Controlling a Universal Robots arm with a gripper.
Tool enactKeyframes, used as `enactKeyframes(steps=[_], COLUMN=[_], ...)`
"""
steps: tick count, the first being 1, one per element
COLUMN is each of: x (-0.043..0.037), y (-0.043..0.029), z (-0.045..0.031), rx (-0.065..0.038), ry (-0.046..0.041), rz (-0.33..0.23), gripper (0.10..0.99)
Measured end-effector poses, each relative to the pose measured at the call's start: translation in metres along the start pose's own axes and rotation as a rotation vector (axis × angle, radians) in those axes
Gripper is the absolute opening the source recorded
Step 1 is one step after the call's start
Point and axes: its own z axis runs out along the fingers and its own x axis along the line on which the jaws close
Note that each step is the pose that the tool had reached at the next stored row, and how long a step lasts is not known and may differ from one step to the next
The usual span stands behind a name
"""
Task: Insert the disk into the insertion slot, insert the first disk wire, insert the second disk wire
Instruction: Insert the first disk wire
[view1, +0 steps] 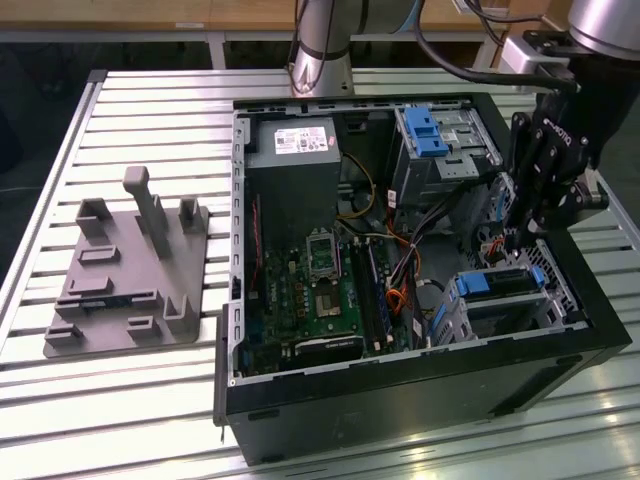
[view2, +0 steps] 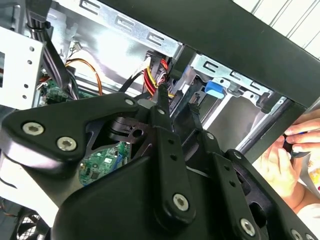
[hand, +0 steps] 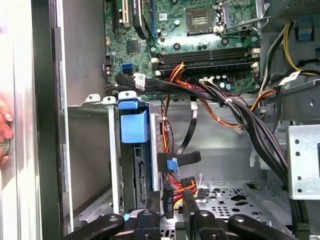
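Step 2 of 3, by my reading: disk (view1: 497, 284) sits in the slot (view1: 505, 320) at the exterior view's near right; gripper (view1: 516, 238), just behind it, looks clamped on a black wire plug (hand: 168, 197), which needs lining up square with the disk before any push.

Black gripper (view2: 177, 102) up close, its tip right by the red and yellow wires (view2: 150, 80) inside the case (view2: 240, 35). Blue tab (view2: 214, 89) just beyond, green circuit board (view2: 100, 165) underneath, someone's hand (view2: 287, 165) outside the case.
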Motion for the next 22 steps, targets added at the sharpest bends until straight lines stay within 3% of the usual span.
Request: enactKeyframes(steps=[4, 9, 22], x=[-0.0003, -0.0007, -0.0040], y=[0.0002, 0.0030, 0.0012], z=[0.0016, 0.0022, 0.0037], rx=[0.000, 0.000, 0.001], ry=[0.0053, 0.0063, 0.0094], rz=[0.000, 0.000, 0.000], gripper=[0.322, 0.322, 0.322])
